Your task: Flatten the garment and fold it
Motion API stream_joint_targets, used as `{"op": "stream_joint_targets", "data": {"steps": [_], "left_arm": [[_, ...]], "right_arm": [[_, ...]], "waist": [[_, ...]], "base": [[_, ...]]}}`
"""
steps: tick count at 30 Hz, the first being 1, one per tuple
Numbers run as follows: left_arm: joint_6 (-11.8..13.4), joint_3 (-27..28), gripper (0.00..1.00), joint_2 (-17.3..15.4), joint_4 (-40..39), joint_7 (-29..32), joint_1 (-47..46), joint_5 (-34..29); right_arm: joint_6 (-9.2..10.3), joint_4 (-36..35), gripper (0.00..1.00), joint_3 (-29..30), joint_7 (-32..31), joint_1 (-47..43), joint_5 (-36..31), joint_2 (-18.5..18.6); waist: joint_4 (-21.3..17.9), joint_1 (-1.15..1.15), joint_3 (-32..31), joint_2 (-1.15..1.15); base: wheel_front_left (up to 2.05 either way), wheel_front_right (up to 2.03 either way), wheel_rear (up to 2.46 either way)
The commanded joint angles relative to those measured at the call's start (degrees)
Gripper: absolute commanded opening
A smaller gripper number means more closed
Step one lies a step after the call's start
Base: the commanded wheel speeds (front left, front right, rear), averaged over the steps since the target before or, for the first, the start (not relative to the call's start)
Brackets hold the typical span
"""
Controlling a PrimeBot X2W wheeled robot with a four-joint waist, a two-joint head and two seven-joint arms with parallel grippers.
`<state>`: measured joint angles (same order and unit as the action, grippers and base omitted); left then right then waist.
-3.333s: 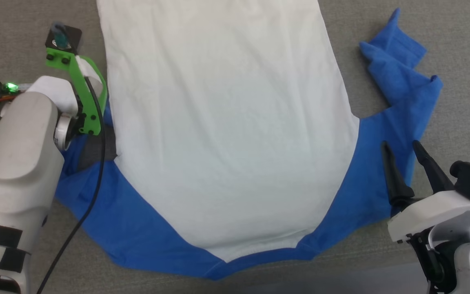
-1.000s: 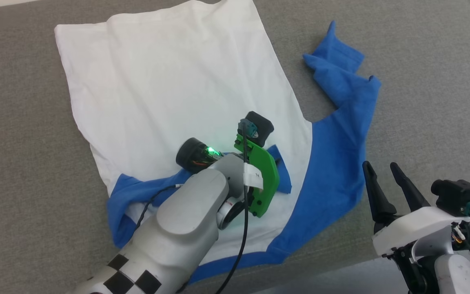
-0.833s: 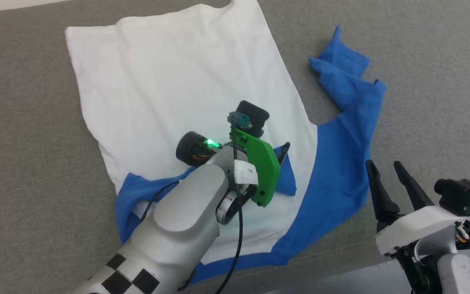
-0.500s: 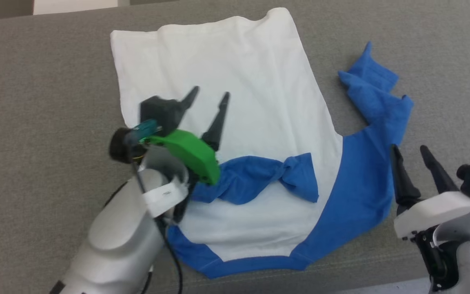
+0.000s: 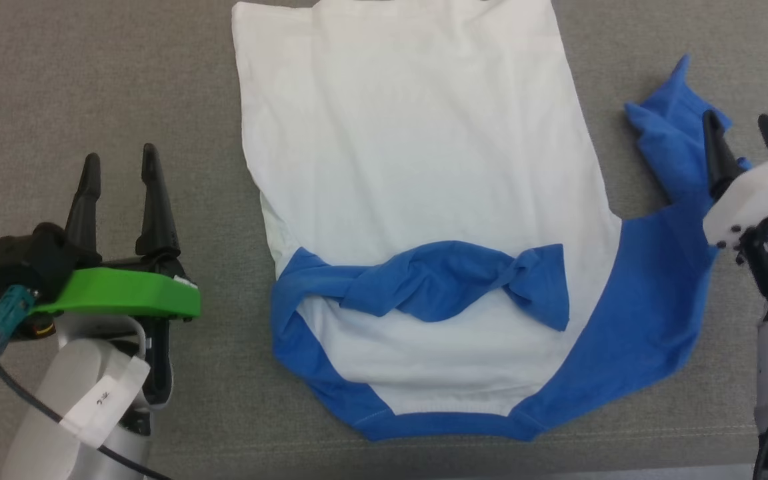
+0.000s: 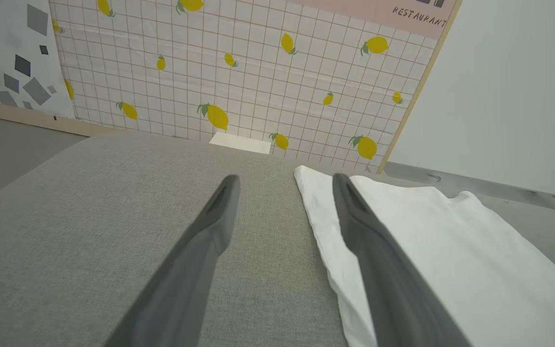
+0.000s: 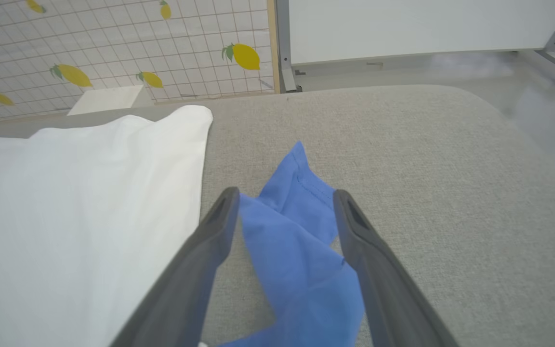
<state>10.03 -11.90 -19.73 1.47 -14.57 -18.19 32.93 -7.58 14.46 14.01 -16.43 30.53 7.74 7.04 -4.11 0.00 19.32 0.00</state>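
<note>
Garment (image 5: 417, 153) lies spread on grey cushion (image 5: 91, 67) in head view, folded sleeve (image 5: 451, 280) across white body, crumpled sleeve (image 5: 674, 133) at far right. Left gripper (image 5: 121, 155) open, empty, well left of shirt. Right gripper (image 5: 737, 120) open over crumpled sleeve. Left wrist view: spread fingers (image 6: 200, 250) above cushion, one over white edge. Right wrist view: open fingers (image 7: 195, 260) straddle blue sleeve, contact unclear.

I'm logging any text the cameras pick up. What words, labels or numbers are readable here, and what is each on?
"RESTAURANT": dark capitals on the pink panel above the lemon-patterned wall, left wrist view; the last letter sits at the panel's edge.
White tag on the left arm: a small handwritten mark, too small to read.
The garment: no print shows.
</note>
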Motion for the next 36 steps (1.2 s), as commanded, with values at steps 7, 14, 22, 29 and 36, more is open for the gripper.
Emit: {"op": "stream_joint_targets", "data": {"steps": [7, 14, 22, 29, 36], "left_arm": [[-4.08, 7.75, 1.0, 5.13, -3.44, -0.41, 3.6, -5.83], [-7.72, 11.66, 1.0, 8.76, -5.09, -0.42, 3.07, -9.83], [-11.23, 15.24, 1.0, 12.53, -4.9, -0.42, 2.93, -12.95], [-13.44, 17.31, 1.0, 14.45, -2.62, -0.42, 3.85, -14.74], [-15.16, 18.36, 1.0, 15.51, 0.51, -0.42, 7.43, -15.75]], "right_arm": [[0.09, 12.68, 1.0, 6.51, -6.79, 15.99, -4.43, 1.53], [0.09, 18.72, 1.0, 12.09, -14.68, 24.06, -12.16, 1.43], [0.09, 18.26, 0.0, 13.98, -21.81, 26.04, -18.41, 1.25], [0.09, 13.03, 0.0, 11.79, -16.68, 21.91, -16.95, 0.62], [0.09, -11.41, 0.0, 0.51, -17.64, 4.8, -7.91, -2.14]], "waist": [[4.86, 0.0, 7.73, 0.0], [7.22, 0.0, 11.66, 0.0], [7.87, 0.0, 12.41, 0.0], [6.93, 0.0, 8.03, 0.0], [5.46, 0.0, -1.22, 0.0]], "base": [[0.0, 0.0, 0.0], [0.0, 0.0, 0.0], [0.0, 0.0, 0.0], [0.0, 0.0, 0.0], [0.0, 0.0, 0.0]]}}
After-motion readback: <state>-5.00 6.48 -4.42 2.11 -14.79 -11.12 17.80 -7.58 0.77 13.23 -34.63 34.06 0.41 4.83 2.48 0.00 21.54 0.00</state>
